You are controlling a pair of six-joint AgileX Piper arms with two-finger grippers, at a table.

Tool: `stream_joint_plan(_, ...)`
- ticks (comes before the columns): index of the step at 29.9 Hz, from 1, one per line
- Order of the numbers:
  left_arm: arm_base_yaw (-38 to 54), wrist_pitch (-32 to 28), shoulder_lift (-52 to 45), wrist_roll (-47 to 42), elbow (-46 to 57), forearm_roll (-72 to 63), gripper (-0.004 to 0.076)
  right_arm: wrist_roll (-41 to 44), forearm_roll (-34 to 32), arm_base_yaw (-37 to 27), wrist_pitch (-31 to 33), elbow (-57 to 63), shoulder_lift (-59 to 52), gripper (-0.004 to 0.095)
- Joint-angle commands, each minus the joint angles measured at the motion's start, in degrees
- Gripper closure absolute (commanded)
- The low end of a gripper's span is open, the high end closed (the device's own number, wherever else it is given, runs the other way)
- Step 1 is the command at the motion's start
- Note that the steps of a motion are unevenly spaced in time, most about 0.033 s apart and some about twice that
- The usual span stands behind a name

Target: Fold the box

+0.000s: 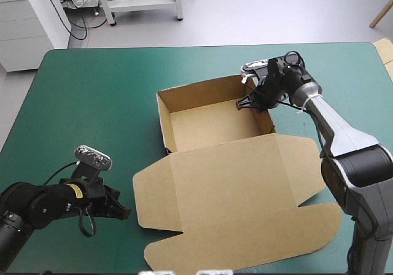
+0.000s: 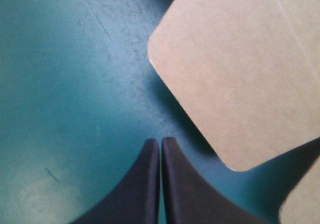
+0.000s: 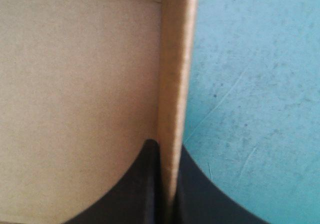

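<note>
In the high view, the box (image 1: 212, 124) is lying near the middle of the table (image 1: 92, 91), on its teal-green cover. Its walls are standing raised as an open tray on the far side. The lid (image 1: 233, 177) is lying flat toward the near edge, with its flaps spread out. The right gripper (image 1: 252, 101) is reaching down at the tray's right wall (image 1: 265, 112), close to the far right corner. The left gripper (image 1: 121, 213) is sitting low over the cover near the table's near left corner. It is just beside the lid's left side flap (image 1: 150, 195) and does not appear to be touching it.

In the left wrist view, the left gripper (image 2: 160, 143) is showing its two black fingers pressed together into one point, with nothing between them. The rounded corner of the brown side flap (image 2: 235, 74) is lying ahead of the fingers and off to one side, apart from their tips. Bare cover (image 2: 65, 84) is filling the other side.

In the right wrist view, the right gripper (image 3: 168, 146) is pinching the upright wall (image 3: 175, 59). Its fingers are all but closed, one inside the tray and one outside, with the board's edge running straight ahead from between them. The tray's brown floor (image 3: 75, 84) is lying beside the inner finger, and the cover (image 3: 250, 84) beside the outer one.
</note>
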Motion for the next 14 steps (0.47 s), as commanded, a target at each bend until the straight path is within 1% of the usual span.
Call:
stream_joint_plan(1,-0.4,-2.0,-0.6,-0.6,-1.4,-1.6,0.0731,-2.5,-1.1,-1.2,-0.6,-1.6,-4.5,0.0929)
stream_joint_plan(6,-0.4,-2.0,-0.6,-0.6,-1.4,-1.4,0.0731,-4.2,-1.1,-5.4,-2.2,-1.7,-6.4,0.0929)
stream_joint_plan(14,-0.4,-1.8,-0.6,-0.6,-1.4,-1.0,0.0731,-8.0,-0.4,-18.2,-2.1,-5.3,-8.2,0.0929)
